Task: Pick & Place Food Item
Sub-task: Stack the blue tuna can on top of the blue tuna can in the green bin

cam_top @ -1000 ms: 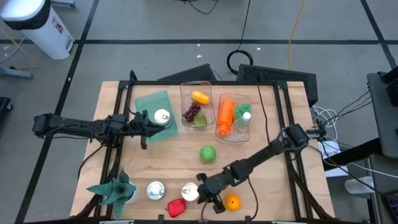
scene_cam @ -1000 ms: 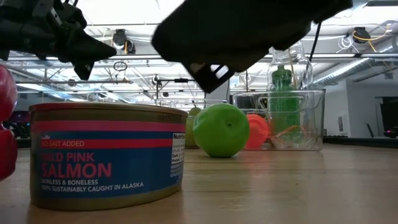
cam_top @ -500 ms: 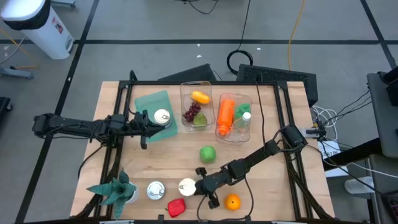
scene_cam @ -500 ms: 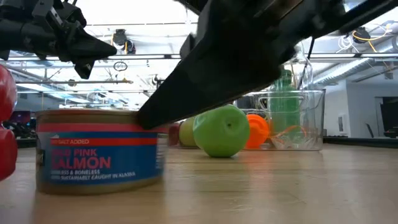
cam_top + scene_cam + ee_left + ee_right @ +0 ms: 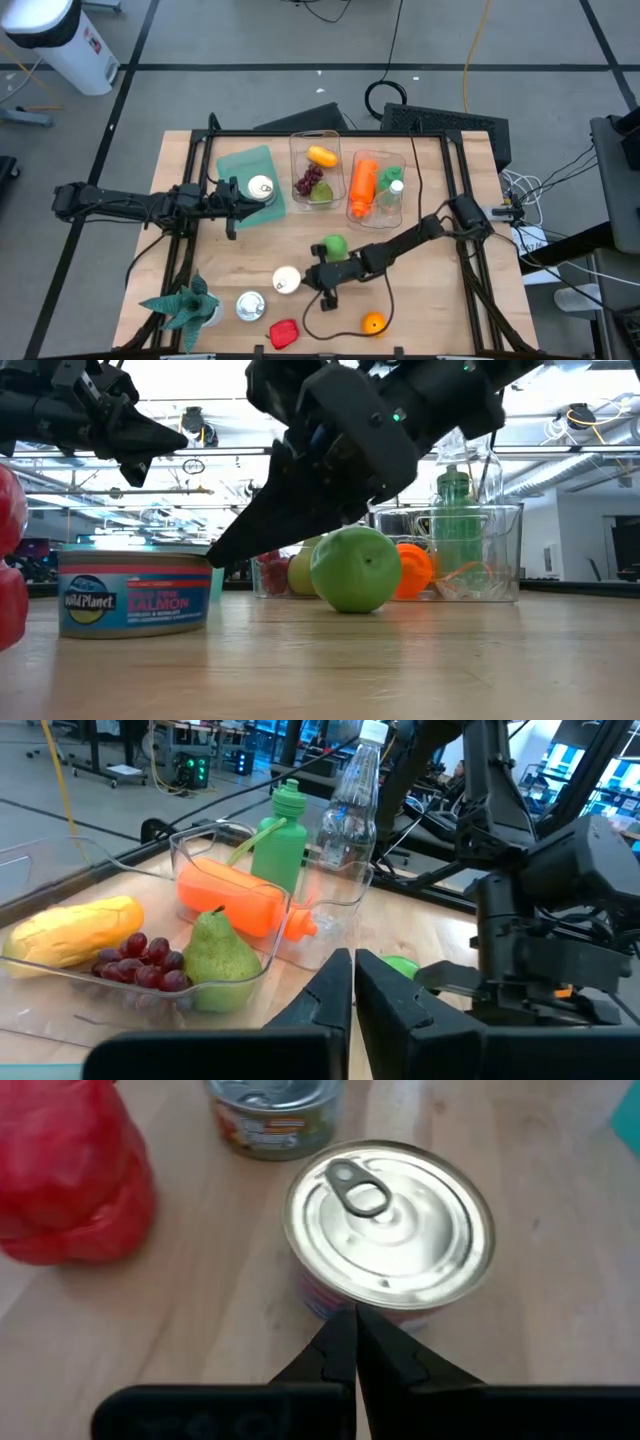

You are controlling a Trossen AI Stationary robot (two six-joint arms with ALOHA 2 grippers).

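Tin-lidded salmon can (image 5: 388,1230) sits against the right gripper (image 5: 352,1342), whose fingers are pinched together, so nudge it slowly and squarely

The way directly ahead of the right gripper (image 5: 303,279) is blocked by the salmon can (image 5: 286,280), met at its closed fingertips. Beyond it a second can (image 5: 249,305) and a red pepper (image 5: 283,332) are set. Just behind the gripper a green apple (image 5: 334,245) is found beside the arm. Bare wood is left between can and left gripper (image 5: 236,207).
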